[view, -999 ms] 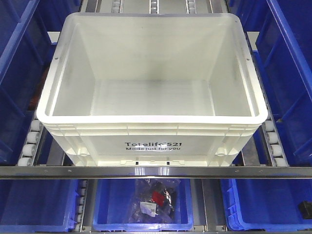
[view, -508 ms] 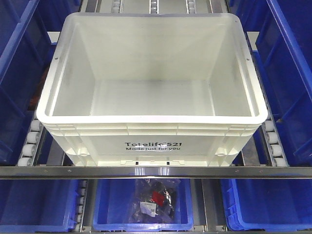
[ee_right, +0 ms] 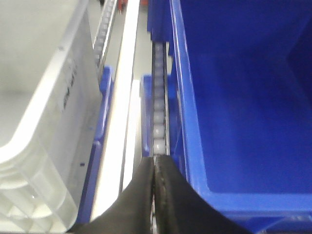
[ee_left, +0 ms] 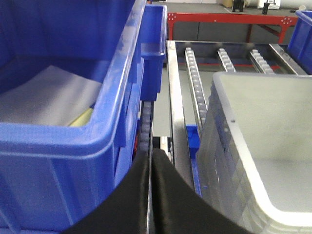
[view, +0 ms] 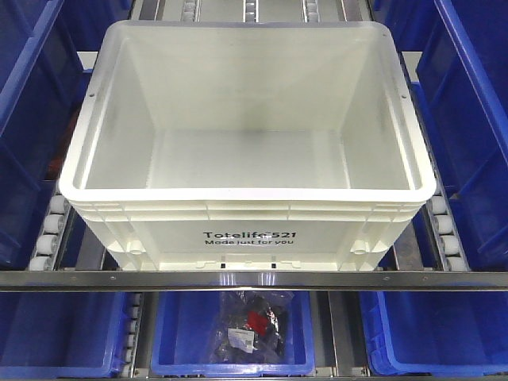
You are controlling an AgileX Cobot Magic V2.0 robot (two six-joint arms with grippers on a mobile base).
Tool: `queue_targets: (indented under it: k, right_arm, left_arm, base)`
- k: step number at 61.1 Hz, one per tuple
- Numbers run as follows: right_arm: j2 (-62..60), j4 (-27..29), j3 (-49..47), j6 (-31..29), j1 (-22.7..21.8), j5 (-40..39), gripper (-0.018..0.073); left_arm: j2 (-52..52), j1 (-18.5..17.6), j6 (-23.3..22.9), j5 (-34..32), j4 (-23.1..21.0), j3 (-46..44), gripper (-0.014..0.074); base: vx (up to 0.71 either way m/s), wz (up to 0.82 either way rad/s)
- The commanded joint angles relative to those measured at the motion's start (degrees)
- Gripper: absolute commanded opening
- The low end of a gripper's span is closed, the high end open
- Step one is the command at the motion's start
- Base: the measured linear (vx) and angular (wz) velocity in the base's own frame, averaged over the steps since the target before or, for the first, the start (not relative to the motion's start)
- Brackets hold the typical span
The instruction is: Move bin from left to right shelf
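Note:
A large empty white bin (view: 246, 194), printed "Totelife 521", sits on the roller shelf in the middle of the front view. It also shows in the left wrist view (ee_left: 263, 146) and the right wrist view (ee_right: 34, 107). My left gripper (ee_left: 150, 156) is shut and empty, over the gap between a blue bin (ee_left: 68, 107) and the white bin's left wall. My right gripper (ee_right: 155, 161) is shut and empty, over the roller track (ee_right: 158, 112) between the white bin's right wall and another blue bin (ee_right: 243, 97). Neither gripper shows in the front view.
Blue bins flank the white bin on both sides (view: 24, 119) (view: 476, 119). A metal shelf rail (view: 254, 279) crosses in front. Below it are several blue bins; the middle one (view: 234, 333) holds bagged dark items. A red frame (ee_left: 229, 22) stands far back.
A dark object at the bottom right corner of the front view one second ago is gone. The white bin has not moved.

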Motion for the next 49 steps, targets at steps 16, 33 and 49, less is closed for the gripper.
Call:
queue_targets:
  k: [16, 33, 49]
  right_arm:
    - [8.4, 0.8, -8.2, -1.3, 0.0, 3.5, 0.0262]
    - [14.7, 7.7, -13.5, -8.3, 3.3, 7.7, 0.0732]
    - [22.1, -0.1, -18.2, -3.2, 15.6, 11.6, 0.0698]
  left_arm:
    - [3.3, -0.4, 4.3, 3.4, -0.6, -5.9, 0.0238]
    - [10.0, -2.5, 9.6, 9.7, -6.4, -12.9, 0.0608]
    - [16.2, -16.0, 15.2, 10.8, -8.1, -13.5, 0.0612]
  base:
    - [0.0, 0.0]
    - [0.0, 0.0]
    - [0.0, 0.0]
